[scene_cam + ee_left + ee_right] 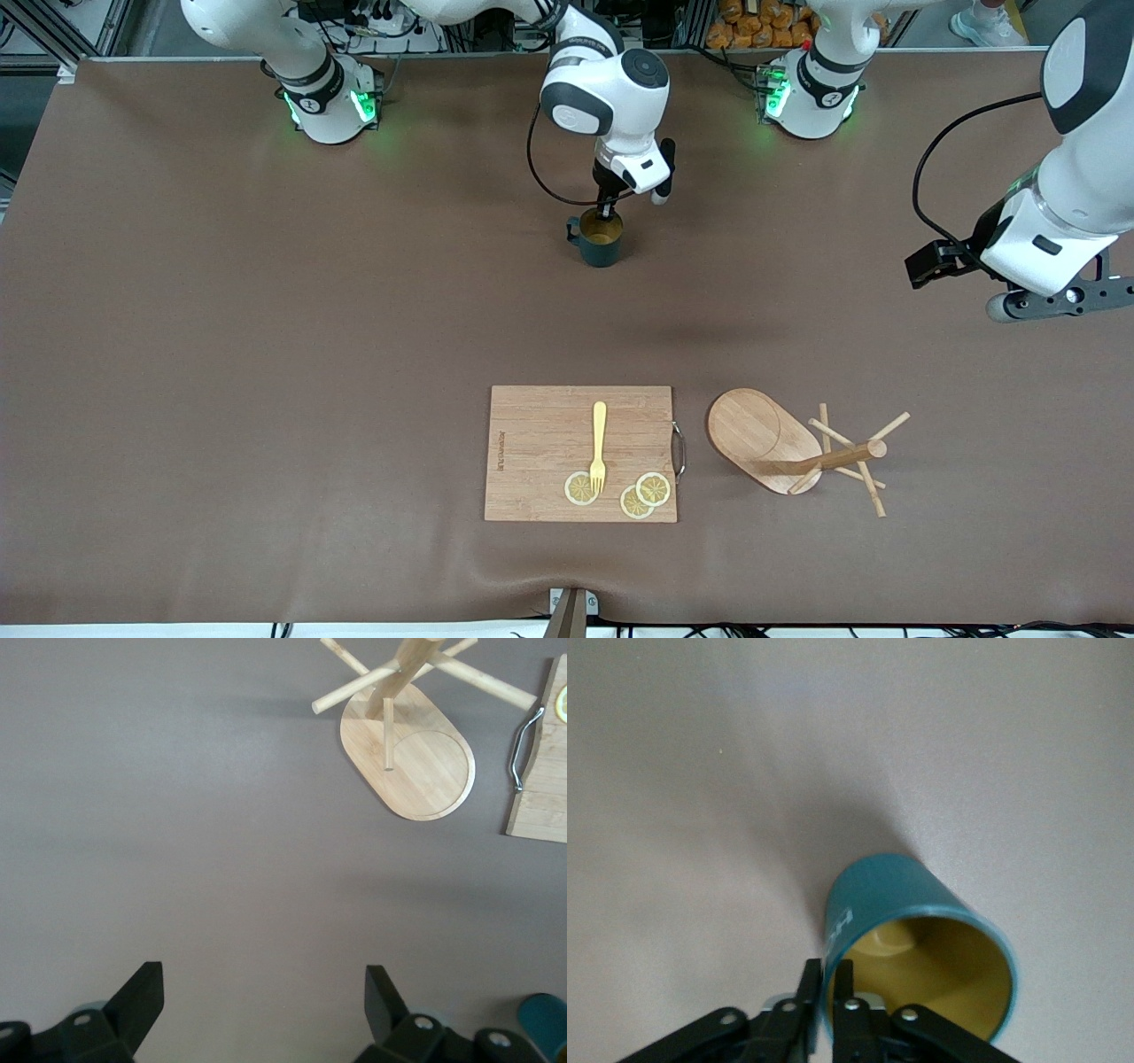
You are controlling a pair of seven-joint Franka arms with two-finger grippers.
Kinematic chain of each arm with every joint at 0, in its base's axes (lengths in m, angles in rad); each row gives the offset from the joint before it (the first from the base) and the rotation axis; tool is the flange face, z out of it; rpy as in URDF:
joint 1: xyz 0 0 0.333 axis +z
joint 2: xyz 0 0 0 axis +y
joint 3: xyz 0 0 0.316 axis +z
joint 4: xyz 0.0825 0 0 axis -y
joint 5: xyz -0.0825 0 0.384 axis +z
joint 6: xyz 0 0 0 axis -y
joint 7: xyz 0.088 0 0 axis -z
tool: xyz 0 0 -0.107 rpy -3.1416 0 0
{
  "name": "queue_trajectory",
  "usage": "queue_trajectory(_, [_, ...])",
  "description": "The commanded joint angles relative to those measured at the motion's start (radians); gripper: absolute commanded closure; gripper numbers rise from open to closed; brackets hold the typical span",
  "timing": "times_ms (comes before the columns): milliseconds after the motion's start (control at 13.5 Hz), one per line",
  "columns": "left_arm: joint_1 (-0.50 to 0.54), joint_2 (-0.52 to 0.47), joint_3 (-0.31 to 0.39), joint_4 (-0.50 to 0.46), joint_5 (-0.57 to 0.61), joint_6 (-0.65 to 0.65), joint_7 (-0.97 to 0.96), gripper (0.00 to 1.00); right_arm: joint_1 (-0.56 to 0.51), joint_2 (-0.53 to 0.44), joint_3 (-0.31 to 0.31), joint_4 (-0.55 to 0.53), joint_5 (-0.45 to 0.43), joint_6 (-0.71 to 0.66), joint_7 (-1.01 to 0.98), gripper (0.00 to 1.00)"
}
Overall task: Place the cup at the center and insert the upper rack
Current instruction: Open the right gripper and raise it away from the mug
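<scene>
The dark teal cup (601,237) with a yellowish-tan inside stands upright near the middle of the table, toward the robots' bases, its handle toward the right arm's end. My right gripper (608,211) is shut on the cup's rim, one finger inside and one outside, as the right wrist view (826,988) shows on the cup (895,895). The upper rack (771,440), a wooden mug tree, stands upright beside the cutting board, nearer to the front camera; it also shows in the left wrist view (416,753). My left gripper (959,272) (263,1001) is open and empty, up over bare table at the left arm's end.
A rectangular wooden cutting board (540,443) with a metal handle (679,450) lies beside the rack's base. It carries a yellow fork (599,443) and three lemon slices (580,488). The brown mat covers the whole table.
</scene>
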Motion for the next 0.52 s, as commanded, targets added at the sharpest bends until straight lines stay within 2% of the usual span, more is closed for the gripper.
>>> queue_trajectory(0, [-0.003, -0.003, -0.005, 0.009, -0.002, -0.001, -0.041, 0.00, 0.000, 0.011, 0.009, 0.020, -0.026, -0.005, 0.009, 0.73])
queue_trajectory(148, [-0.006, -0.003, -0.007, 0.010, -0.015, -0.001, -0.070, 0.00, 0.001, 0.011, 0.009, 0.020, -0.027, -0.005, 0.009, 0.51])
queue_trajectory(296, [-0.008, -0.004, -0.007, 0.012, -0.015, -0.002, -0.106, 0.00, -0.002, 0.009, 0.011, 0.020, -0.026, -0.006, 0.007, 0.39])
queue_trajectory(444, [-0.008, -0.004, -0.019, 0.013, -0.015, -0.005, -0.126, 0.00, -0.002, 0.007, 0.011, 0.027, -0.026, -0.006, 0.007, 0.32])
